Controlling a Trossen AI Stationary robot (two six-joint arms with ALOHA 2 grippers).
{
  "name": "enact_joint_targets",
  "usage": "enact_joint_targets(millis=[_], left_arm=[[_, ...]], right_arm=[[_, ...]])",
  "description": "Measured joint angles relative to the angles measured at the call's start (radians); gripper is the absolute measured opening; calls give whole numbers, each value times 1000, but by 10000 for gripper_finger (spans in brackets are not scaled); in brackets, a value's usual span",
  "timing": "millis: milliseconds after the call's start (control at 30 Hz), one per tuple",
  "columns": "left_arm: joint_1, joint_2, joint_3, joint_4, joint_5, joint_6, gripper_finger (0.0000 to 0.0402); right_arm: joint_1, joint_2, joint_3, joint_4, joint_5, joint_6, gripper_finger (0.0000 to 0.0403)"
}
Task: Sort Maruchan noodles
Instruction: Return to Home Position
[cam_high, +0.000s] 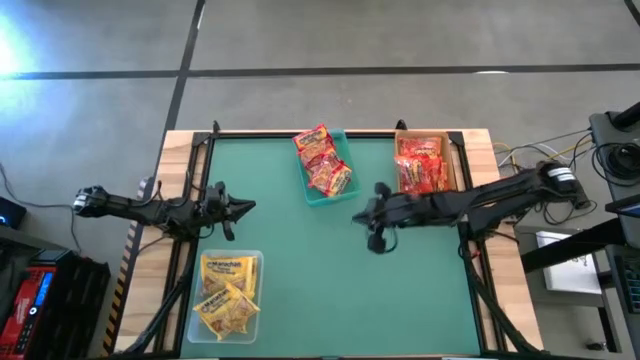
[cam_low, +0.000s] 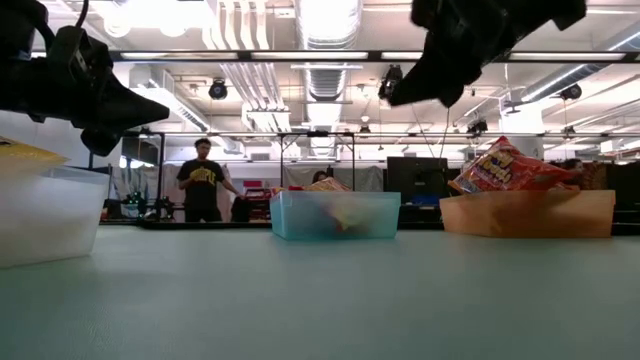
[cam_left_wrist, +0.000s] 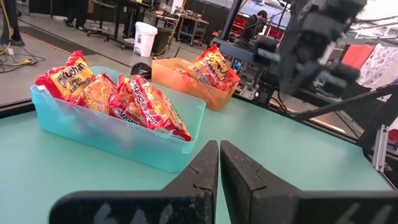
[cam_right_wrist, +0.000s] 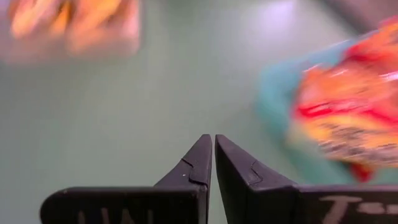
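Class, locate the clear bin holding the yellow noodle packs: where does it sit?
In the high view, the clear bin sits at the green table's lower-left edge, on the robot's left, directly below the left claw.

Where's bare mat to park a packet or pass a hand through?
Widest free patch: the near half of the green mat, between the clear bin and the right edge. Also bare: the far-left corner beside the teal bin. Crowded: the gap between teal bin and tan bin, with the right gripper hanging just before it; the left gripper hangs beyond the clear bin.
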Motion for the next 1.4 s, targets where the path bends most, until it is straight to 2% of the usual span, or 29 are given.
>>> enact_joint_targets(millis=[100,200,367,433,533,733,900,1067,1267,1400], left_arm=[[0,1,0,1,0,0,0],[0,1,0,1,0,0,0],[0,1,0,0,0,0,0],[0,1,0,0,0,0,0],[0,1,0,0,0,0,0],[0,3,0,0,0,0,0],[0,4,0,-2,0,0,0],[0,4,0,-1,0,0,0],[0,4,0,-1,0,0,0],[0,4,0,0,0,0,0]], right_arm=[[-23,-114,-82,105,91,18,13],[-35,-216,-180,293,163,-18,13],[-37,-328,-345,673,177,-161,13],[-37,-377,-390,736,177,-229,13],[-37,-444,-444,808,176,-240,13],[-37,-582,-543,841,175,-290,13],[-37,-694,-620,841,174,-269,13],[-37,-761,-664,842,167,-266,13],[-37,-819,-724,846,168,-453,13],[-37,-852,-775,921,168,-486,13]])
